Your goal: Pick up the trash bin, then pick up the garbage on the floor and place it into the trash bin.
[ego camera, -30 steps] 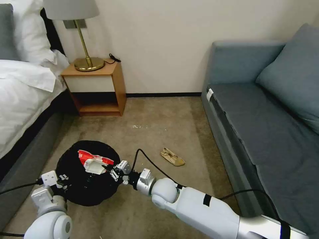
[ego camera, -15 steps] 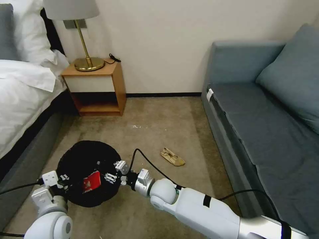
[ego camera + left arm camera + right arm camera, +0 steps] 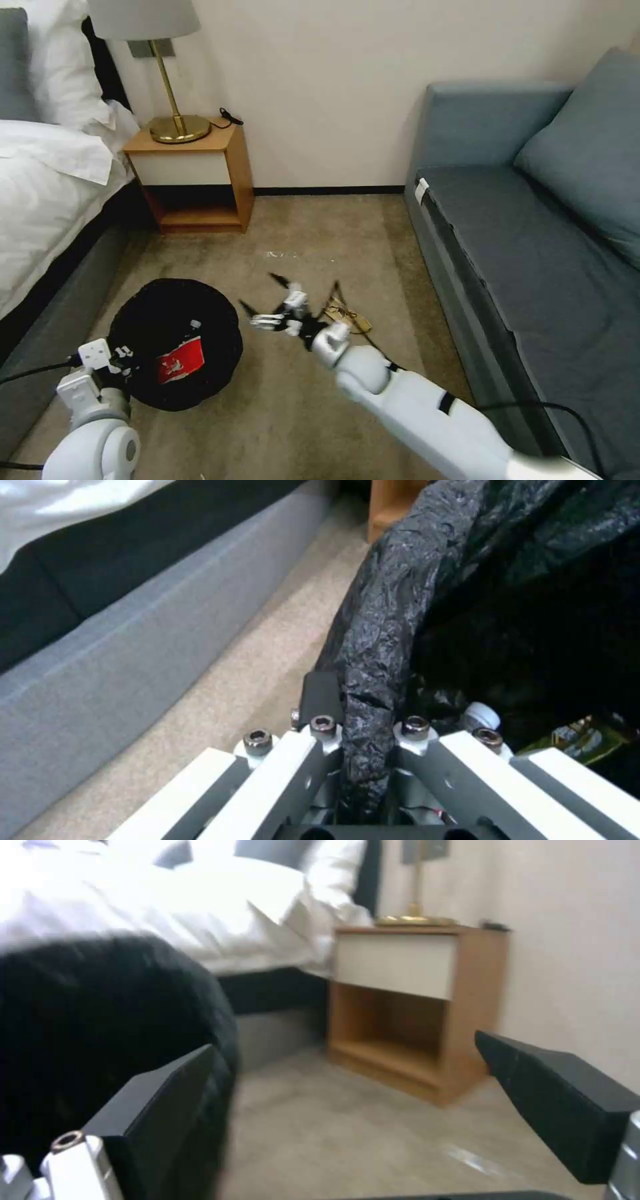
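The round black trash bin, lined with a crinkled black plastic bag, sits on the beige carpet beside the bed. A red-and-white packet lies inside it. The left gripper pinches the bin's bagged rim between its fingers. Just to the bin's right, the right gripper hovers above the floor, its black fingers spread wide and empty. Close behind its wrist lies a crumpled tan paper piece. A wooden nightstand stands against the wall.
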You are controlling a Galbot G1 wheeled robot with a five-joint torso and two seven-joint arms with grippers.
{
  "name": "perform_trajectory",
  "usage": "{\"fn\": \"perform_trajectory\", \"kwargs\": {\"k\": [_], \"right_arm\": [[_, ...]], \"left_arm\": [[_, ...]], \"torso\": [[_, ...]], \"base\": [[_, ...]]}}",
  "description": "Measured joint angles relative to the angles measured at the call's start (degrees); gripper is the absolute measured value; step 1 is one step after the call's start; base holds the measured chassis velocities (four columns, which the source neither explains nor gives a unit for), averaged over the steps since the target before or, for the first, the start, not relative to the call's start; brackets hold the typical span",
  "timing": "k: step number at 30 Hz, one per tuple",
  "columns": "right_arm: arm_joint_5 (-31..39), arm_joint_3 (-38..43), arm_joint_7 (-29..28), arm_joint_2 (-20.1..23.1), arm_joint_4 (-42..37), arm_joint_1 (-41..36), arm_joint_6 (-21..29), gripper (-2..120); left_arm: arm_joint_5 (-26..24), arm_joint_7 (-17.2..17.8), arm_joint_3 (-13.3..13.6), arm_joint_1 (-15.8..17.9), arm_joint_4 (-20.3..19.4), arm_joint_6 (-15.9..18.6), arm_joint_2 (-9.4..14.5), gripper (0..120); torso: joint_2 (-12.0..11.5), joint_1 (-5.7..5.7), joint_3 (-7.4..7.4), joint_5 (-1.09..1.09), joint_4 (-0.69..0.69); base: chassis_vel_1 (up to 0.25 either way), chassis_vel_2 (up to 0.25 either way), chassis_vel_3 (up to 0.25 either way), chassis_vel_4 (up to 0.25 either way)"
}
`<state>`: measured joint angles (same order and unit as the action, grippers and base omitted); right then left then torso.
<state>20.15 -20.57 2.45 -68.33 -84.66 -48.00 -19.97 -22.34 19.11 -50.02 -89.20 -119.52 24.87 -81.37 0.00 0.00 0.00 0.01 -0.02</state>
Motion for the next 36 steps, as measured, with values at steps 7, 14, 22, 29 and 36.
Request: {"fn": "perform_trajectory", "kwargs": {"k": [7,14,22,29,36], "right_arm": [[-14.1,16.4,-4.3,-2.1,-3.7,-13.1,-2.9,100],[-17.8,25.3,-11.9,-3.5,-8.7,-21.4,1.4,100],[-19.1,30.2,-14.0,-4.6,-10.7,-28.8,0.9,100],[-20.1,32.2,-16.0,-5.8,-10.8,-30.5,0.0,100],[-20.7,32.4,-16.0,-5.9,-10.0,-29.8,-0.6,100]], "left_arm": [[-0.1,0.0,-0.2,0.4,0.8,-0.2,0.8,3],[-0.2,0.0,-0.2,0.2,0.8,-0.4,0.8,3],[-0.2,0.0,-0.2,-0.5,0.0,-0.5,0.6,3],[-0.2,0.0,-0.2,-1.4,-0.5,-0.7,0.6,3],[-0.2,0.0,-0.3,-2.3,-1.0,-1.1,0.6,3]], "torso": [[0.0,0.00,0.00,0.00,0.02],[0.0,0.00,0.00,0.00,0.01],[0.0,0.00,0.00,-0.01,0.01],[0.0,-0.01,-0.01,-0.01,0.02],[0.0,-0.01,0.00,-0.01,0.03]], "base": [[0.000,0.000,0.000,0.000],[0.000,0.000,0.000,0.000],[0.000,0.000,0.000,0.000],[-0.012,0.017,0.012,-0.015],[-0.102,0.112,0.104,-0.107]]}}
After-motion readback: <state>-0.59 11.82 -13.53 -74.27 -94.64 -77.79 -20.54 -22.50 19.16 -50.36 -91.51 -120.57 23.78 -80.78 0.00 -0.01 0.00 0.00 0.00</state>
